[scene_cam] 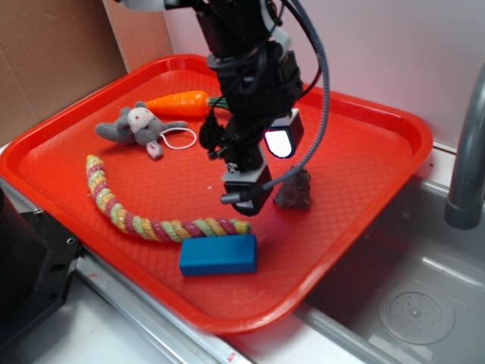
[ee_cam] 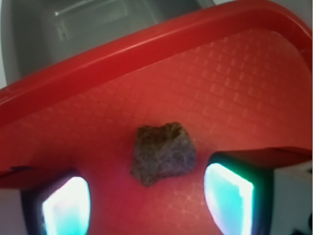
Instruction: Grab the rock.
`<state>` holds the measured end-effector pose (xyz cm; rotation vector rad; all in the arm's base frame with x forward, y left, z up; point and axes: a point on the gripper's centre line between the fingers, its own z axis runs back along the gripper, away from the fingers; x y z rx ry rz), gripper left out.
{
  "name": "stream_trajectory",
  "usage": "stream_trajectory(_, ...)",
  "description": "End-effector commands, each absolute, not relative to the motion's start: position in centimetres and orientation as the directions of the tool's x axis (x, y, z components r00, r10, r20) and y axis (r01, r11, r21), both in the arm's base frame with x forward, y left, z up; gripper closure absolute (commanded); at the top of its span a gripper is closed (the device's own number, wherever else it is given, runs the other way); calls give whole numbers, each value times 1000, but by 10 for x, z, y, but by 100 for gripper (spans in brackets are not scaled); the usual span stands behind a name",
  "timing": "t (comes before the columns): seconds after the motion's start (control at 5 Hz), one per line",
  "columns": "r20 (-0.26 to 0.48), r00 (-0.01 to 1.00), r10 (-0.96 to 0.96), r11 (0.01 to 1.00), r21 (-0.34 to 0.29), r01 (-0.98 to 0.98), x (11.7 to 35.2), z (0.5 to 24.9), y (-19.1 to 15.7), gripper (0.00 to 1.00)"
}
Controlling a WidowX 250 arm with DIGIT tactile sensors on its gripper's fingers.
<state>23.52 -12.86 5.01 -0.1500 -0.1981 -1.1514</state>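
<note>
The rock (scene_cam: 294,191) is a small, lumpy, dark brown lump lying on the red tray (scene_cam: 356,144), right of its middle. My gripper (scene_cam: 265,168) hangs just left of it, tilted, close above the tray. In the wrist view the rock (ee_cam: 164,154) rests on the tray floor a little ahead of my gripper (ee_cam: 146,200). The lit fingertips (ee_cam: 230,196) stand wide apart on either side of it. The gripper is open and nothing is held between the fingers.
On the tray also lie a blue block (scene_cam: 218,255) at the front, a striped rope (scene_cam: 144,216), a grey plush mouse (scene_cam: 135,127) and an orange carrot (scene_cam: 178,102). A metal sink (scene_cam: 409,303) and a grey faucet pipe (scene_cam: 466,163) are to the right.
</note>
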Motion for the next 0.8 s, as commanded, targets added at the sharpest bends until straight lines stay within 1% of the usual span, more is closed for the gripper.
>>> stream_trajectory(0.0,177,347,-921,353,5,935,247,31,-148,0)
stream_trajectory(0.2,174,340,-924,348,19,937,245,31,-150,100)
stream_trajectory(0.4,191,344,-919,353,12,936,244,35,-149,100)
stream_trajectory(0.6,212,384,-899,394,6,919,242,43,-140,100)
